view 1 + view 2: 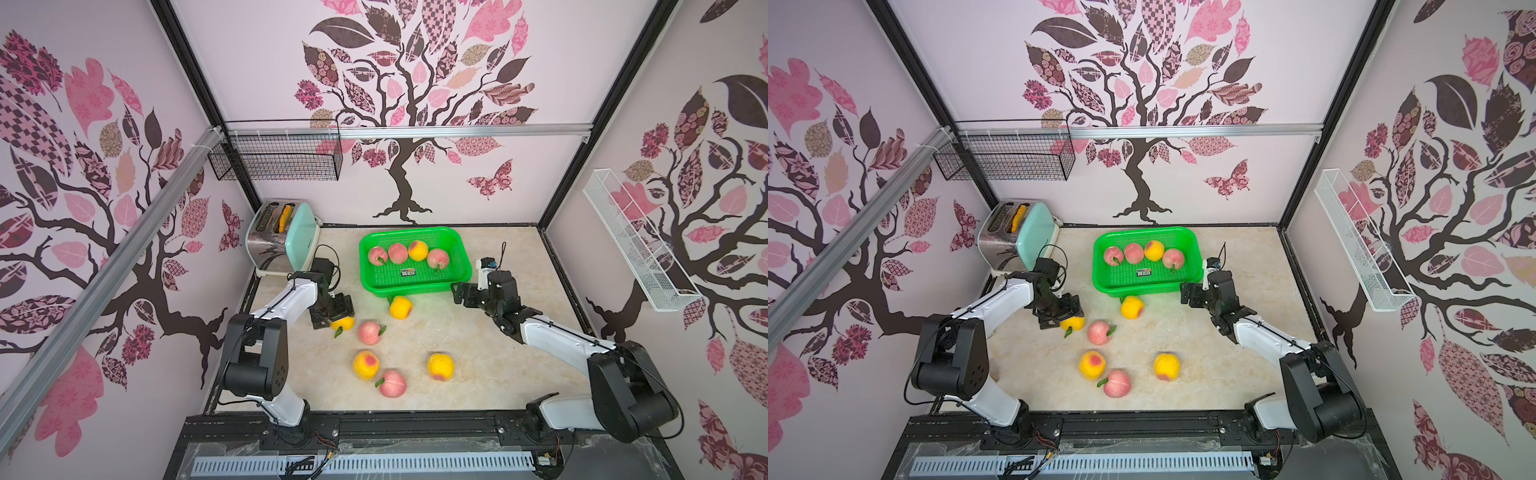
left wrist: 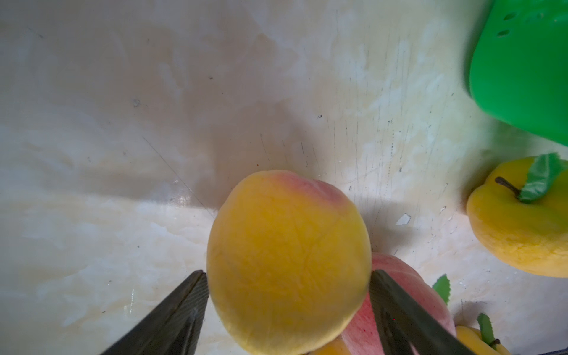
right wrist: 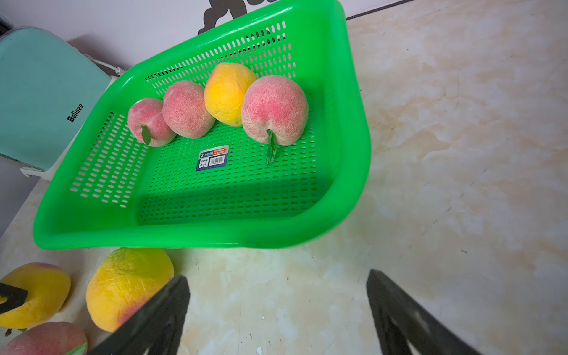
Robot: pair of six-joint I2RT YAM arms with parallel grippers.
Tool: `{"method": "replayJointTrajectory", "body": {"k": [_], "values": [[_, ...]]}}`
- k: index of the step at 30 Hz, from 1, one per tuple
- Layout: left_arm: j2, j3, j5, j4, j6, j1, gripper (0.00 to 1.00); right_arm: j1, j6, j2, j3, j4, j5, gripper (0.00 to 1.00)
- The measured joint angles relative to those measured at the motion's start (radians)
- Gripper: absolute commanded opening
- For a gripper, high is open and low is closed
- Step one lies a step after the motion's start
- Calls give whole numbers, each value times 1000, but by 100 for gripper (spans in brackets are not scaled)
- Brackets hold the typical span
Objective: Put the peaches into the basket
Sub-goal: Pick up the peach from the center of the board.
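The green basket (image 1: 417, 289) stands at the back middle of the table and holds several peaches (image 3: 273, 107), pink and yellow, in a row by its far wall. My left gripper (image 2: 287, 276) is shut on a yellow peach (image 1: 345, 323), one finger on each side of it, left of the basket's front. My right gripper (image 3: 276, 276) hangs open over bare table off the basket's front right corner, nothing between its fingers. Loose on the table lie a yellow peach (image 1: 401, 307) against the basket's front wall, a pink one (image 1: 370, 332), and others nearer the front (image 1: 365, 365).
A toaster (image 1: 274, 232) with a mint side panel stands at the back left, close to the left arm. A black wire basket (image 1: 276, 158) and a white wire rack (image 1: 636, 241) hang on the walls. Bare table lies right of the basket (image 3: 461, 153).
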Motion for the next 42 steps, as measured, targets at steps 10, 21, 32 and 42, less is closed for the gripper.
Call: {"method": "replayJointTrajectory", "body": {"k": [10, 21, 32, 42], "values": [[29, 1, 33, 2, 0, 0, 84, 0, -1, 3, 8, -23, 5, 93], [43, 8, 57, 4, 5, 1, 76, 0, -1, 3, 8, -27, 16, 93], [10, -8, 63, 32, 4, 1, 74, 0, -1, 3, 8, -27, 19, 93], [-3, -8, 75, 45, 5, 1, 73, 0, -1, 3, 8, -27, 19, 93]]}}
